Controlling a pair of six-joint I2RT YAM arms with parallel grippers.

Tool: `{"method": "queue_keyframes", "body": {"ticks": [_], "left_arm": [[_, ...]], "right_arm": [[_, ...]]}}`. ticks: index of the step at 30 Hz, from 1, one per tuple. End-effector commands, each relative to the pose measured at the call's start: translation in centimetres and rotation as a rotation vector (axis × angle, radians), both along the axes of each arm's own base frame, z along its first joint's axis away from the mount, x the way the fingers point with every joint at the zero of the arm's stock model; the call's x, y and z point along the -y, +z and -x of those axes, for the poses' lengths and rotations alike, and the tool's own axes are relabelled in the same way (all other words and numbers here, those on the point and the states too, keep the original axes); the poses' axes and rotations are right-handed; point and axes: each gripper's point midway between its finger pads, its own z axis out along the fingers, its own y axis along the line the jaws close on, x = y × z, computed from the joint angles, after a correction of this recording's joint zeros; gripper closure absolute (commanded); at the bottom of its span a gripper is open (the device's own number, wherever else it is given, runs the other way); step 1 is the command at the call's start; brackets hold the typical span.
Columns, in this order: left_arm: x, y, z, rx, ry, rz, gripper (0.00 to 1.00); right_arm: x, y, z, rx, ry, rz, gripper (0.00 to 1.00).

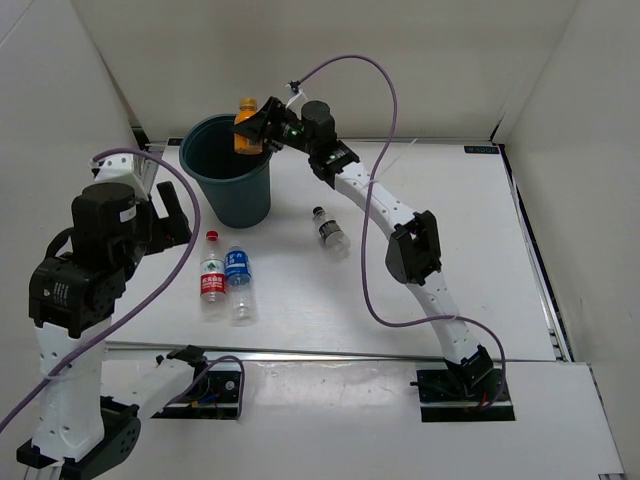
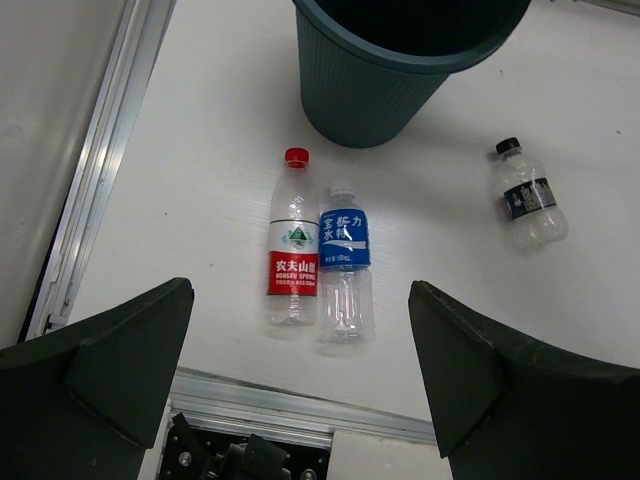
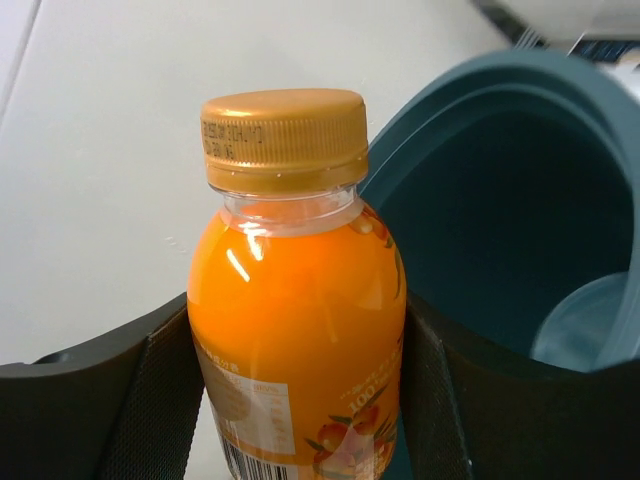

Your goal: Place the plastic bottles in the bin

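Right wrist cam: orange bottle base cut off at frame edge, back inside the right gripper, bin rim clipped beyond it, pale shape inside unidentifiable; left wrist cam: bin mouth clipped ahead of the left gripper.

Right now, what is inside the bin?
Dark inner wall and a pale, unidentifiable shape show in the bin; no bottle visible. The orange bottle, clamped in the right jaws at the rim, hides part of the inside.

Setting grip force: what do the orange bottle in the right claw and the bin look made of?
The orange bottle: clear glossy plastic, going by shoulder highlights. The bin: dark teal plastic, apparently, fairly matte, fine vertical ribs moulded in its wall.
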Motion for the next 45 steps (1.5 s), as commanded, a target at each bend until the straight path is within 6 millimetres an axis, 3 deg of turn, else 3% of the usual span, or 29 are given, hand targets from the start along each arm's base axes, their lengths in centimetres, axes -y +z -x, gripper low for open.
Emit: {"method": "queue_keyframes", "body": {"ticks": [1, 7, 12, 16, 18, 20, 24, 26, 27, 30, 32, 33, 34, 35, 37, 38, 39, 40, 41, 45], "left_arm": [[0.6, -0.8, 2.0, -0.055, -0.075, -0.017, 0.00], [1.4, -0.1, 3.0, -0.020, -0.145, -0.002, 0.00], [2.5, -1.3, 3.0, -0.057, -0.200, -0.007, 0.00], [2.8, -1.5, 3.2, -0.057, -0.224, -0.008, 0.00], [2.7, -1.3, 3.4, -0.049, -0.229, -0.013, 0.00], [2.8, -1.2, 3.7, -0.040, -0.238, -0.011, 0.00], [2.4, -1.1, 3.6, -0.036, -0.219, -0.022, 0.00], [1.9, -0.7, 3.5, -0.020, -0.195, -0.032, 0.00], [1.8, -0.4, 3.3, -0.014, -0.186, -0.036, 0.00], [0.5, 0.8, 2.8, 0.015, -0.113, -0.070, 0.00], [-1.1, 1.6, 2.5, 0.038, -0.021, -0.105, 0.00], [-1.6, 1.8, 2.2, 0.040, 0.011, -0.124, 0.00], [-2.0, 2.1, 1.9, 0.044, 0.040, -0.141, 0.00], [-3.1, 2.5, 1.9, 0.059, 0.111, -0.154, 0.00], [-3.7, 2.6, 1.7, 0.068, 0.169, -0.150, 0.00], [-3.8, 2.6, 1.7, 0.075, 0.188, -0.136, 0.00], [-3.4, 2.5, 1.3, 0.076, 0.209, -0.099, 0.00], [-3.0, 2.3, 1.0, 0.070, 0.210, -0.075, 0.00], [-2.6, 1.9, 0.8, 0.063, 0.206, -0.052, 0.00], [-0.4, 0.6, -0.8, 0.009, 0.183, 0.023, 0.00]], "right_arm": [[1.2, 8.4, 1.1, 0.313, -0.081, -0.053, 0.42], [2.5, 11.1, 0.5, 0.514, -0.177, -0.018, 0.42], [2.2, 12.3, 1.5, 0.671, -0.188, 0.030, 0.37], [1.5, 12.2, 2.1, 0.749, -0.188, 0.066, 0.25], [0.9, 11.9, 2.7, 0.744, -0.167, 0.070, 0.12], [0.4, 11.3, 3.0, 0.736, -0.154, 0.075, 0.12], [-0.3, 11.0, 3.6, 0.738, -0.162, 0.091, 0.00], [0.5, 12.8, 4.0, 0.772, -0.206, 0.114, 0.00], [1.2, 13.6, 3.7, 0.783, -0.249, 0.130, 0.00], [6.4, 19.3, 3.4, 0.847, -0.455, 0.183, 0.00], [9.1, 20.5, 2.7, 0.824, -0.522, 0.225, 0.00], [12.6, 22.6, 2.1, 0.775, -0.604, 0.217, 0.00], [14.2, 21.3, 1.5, 0.707, -0.612, 0.281, 0.00], [17.8, 22.5, 1.4, 0.654, -0.675, 0.297, 0.00], [20.6, 20.0, 0.9, 0.532, -0.699, 0.380, 0.00], [21.6, 15.2, 0.6, 0.414, -0.660, 0.511, 0.00], [23.6, 14.0, 0.8, 0.367, -0.664, 0.570, 0.00], [23.7, 12.0, 1.5, 0.332, -0.619, 0.631, 0.00], [24.5, 7.3, 1.9, 0.243, -0.557, 0.752, 0.00], [25.2, -0.9, 4.3, 0.123, -0.400, 0.945, 0.00]]}}
